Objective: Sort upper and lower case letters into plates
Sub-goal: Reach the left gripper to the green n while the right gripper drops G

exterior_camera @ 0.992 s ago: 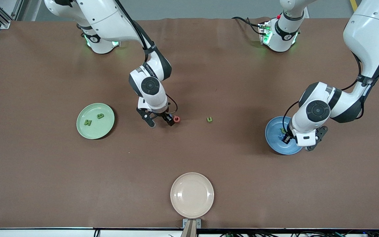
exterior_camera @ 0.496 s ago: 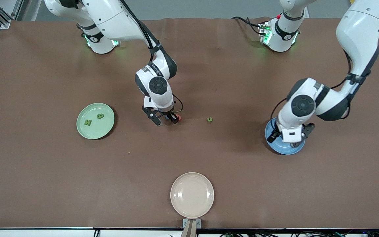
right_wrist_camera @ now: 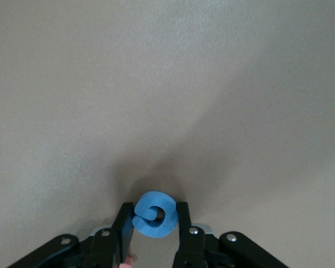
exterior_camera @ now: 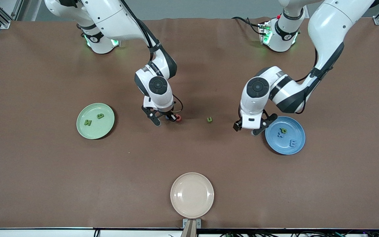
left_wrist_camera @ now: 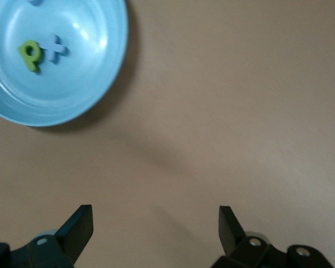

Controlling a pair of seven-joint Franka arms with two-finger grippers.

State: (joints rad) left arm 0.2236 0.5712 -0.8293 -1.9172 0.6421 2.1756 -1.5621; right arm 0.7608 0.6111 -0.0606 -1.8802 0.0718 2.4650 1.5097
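Two arms busy: right gripper [right_wrist_camera: 155, 223] is clamped on the blue letter [right_wrist_camera: 154, 213], so lift straight; left gripper [left_wrist_camera: 155, 229], jaws apart, hangs beside the blue plate [exterior_camera: 296, 144]

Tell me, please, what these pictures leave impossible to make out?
- Red letter, front view: mostly hidden by the right gripper; its shape is unreadable.
- Blue letter, right wrist view: pinched between the fingers, case unclear.
- Sky blue plate, left wrist view: cut off by the edge.

white arms [exterior_camera: 324, 26], black joints, black grippers [exterior_camera: 163, 118].
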